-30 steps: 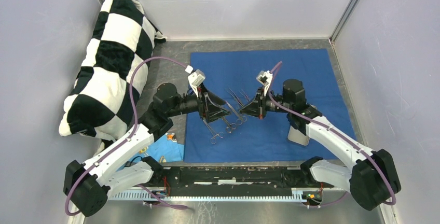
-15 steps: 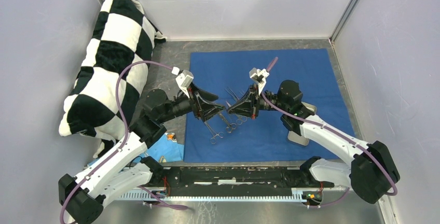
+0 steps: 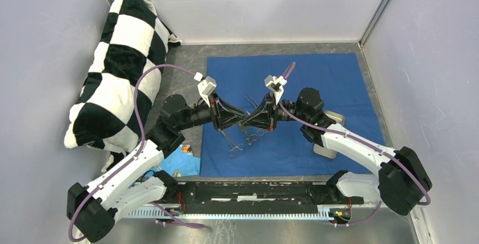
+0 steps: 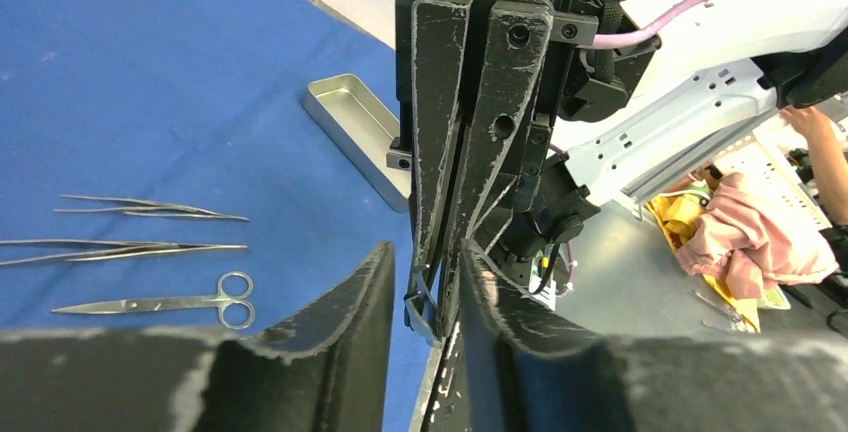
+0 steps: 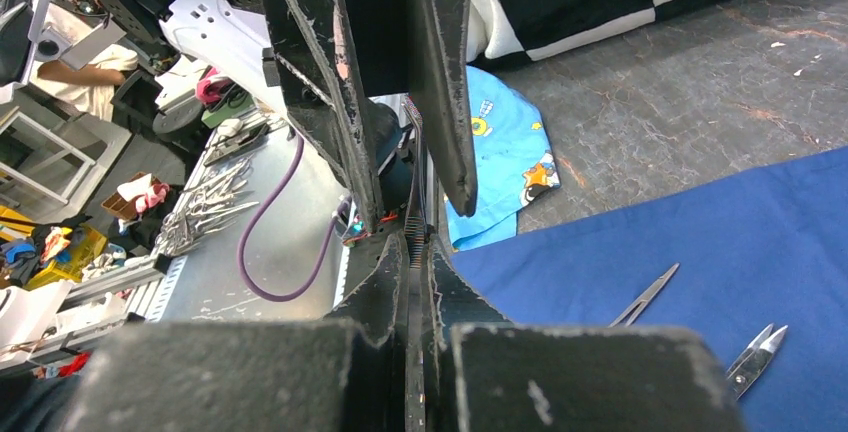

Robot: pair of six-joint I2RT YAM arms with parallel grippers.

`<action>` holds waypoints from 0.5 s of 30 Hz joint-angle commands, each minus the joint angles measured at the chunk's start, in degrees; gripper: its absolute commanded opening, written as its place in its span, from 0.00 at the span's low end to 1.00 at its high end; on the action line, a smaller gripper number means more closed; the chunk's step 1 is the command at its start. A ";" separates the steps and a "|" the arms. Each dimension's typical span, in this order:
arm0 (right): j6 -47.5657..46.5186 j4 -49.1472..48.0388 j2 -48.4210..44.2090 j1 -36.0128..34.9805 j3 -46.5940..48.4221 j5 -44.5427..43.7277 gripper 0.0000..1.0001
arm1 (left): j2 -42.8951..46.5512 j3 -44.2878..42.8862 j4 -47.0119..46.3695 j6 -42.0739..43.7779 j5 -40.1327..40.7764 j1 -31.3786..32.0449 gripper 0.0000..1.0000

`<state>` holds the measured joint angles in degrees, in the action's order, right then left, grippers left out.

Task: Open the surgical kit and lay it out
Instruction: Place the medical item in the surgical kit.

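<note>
Midair, right tool (image 5: 412, 252) clamped on thin instrument (image 4: 420, 310), left tool (image 4: 425, 272) half-open around it, steel tray (image 4: 352, 112) on blue wrap (image 3: 316, 80)

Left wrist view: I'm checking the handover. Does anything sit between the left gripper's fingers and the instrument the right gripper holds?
Nothing visible does. The thin instrument, pinched in the right gripper, sits directly in the gap between the fingers of the left gripper.

Instruments (image 3: 248, 135) and tray (image 4: 350, 117) lie on the cloth wrap (image 3: 316, 74); pillow (image 3: 118, 69) left of it.
</note>
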<state>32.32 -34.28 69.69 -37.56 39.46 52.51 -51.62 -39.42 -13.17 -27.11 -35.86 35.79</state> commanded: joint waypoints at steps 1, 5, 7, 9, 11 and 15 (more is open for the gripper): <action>0.11 -3.82 -0.01 -0.27 2.37 -0.36 0.00 | 0.28 -0.33 -2.97 -0.56 -2.68 -0.08 0.30; -5.59 8.31 0.26 -0.55 4.75 -7.92 0.14 | 1.19 -1.26 1.94 2.31 4.74 -0.11 0.09; -9.22 16.45 0.63 -1.03 6.72 -14.94 0.23 | 1.38 -2.16 6.23 3.59 12.45 -0.11 0.04; -10.59 19.67 0.56 -2.12 6.87 -21.03 0.31 | 0.95 -2.95 10.43 4.32 20.67 -0.11 0.02; -10.82 21.05 0.69 -3.68 6.68 -26.67 0.37 | 0.10 -4.25 15.24 5.05 28.27 -0.11 0.02; -13.39 26.39 3.45 -7.81 9.54 -37.08 0.40 | -1.84 -6.39 21.43 5.23 38.79 -0.19 0.02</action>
<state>23.29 -15.35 70.72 -41.78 44.40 29.67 -52.23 -41.93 0.67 -24.77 -11.86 35.75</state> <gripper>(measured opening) 0.397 0.052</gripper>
